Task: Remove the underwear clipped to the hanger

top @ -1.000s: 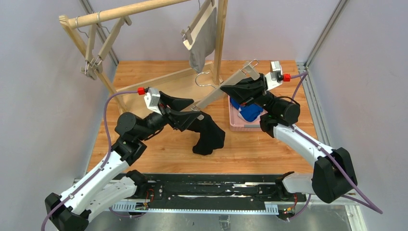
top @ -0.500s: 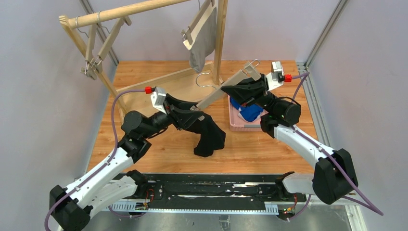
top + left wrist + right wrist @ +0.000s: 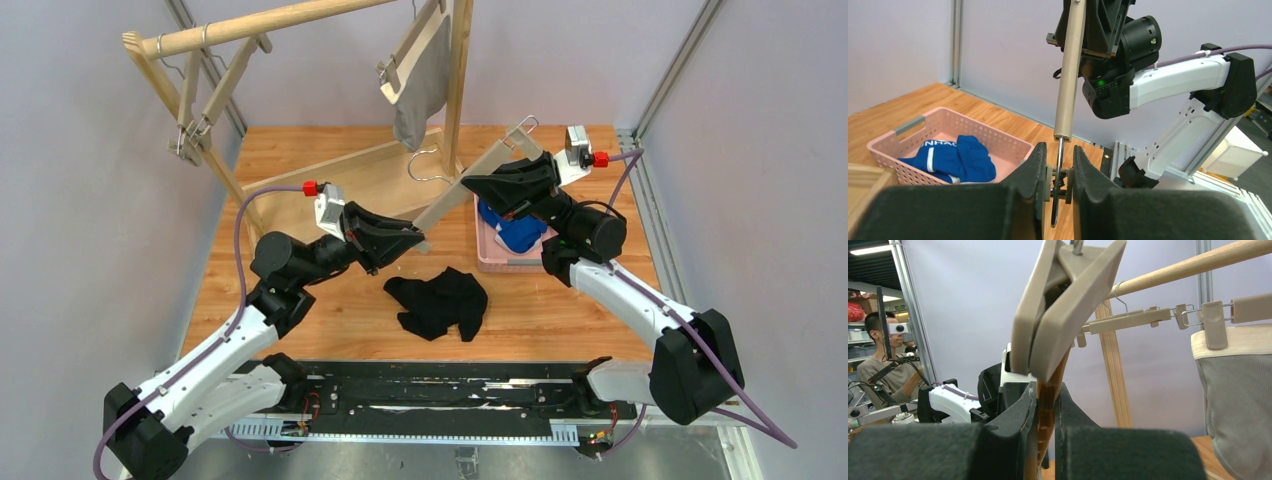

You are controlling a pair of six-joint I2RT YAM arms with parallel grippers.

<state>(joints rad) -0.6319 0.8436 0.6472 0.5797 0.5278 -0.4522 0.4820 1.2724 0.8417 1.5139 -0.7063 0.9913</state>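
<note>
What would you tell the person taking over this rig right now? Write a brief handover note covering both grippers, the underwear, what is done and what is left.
The left gripper is shut on the clip end of the hanger.
The right gripper is shut on the same hanger's bar, holding it above the table.
The black underwear lies loose on the table, off the hanger. The blue underwear is in the pink basket.
The grey underwear is clipped to another hanger on the wooden rack.
Done: blue and black removed. Left: unclip the grey; the black probably belongs in the basket too.
</note>
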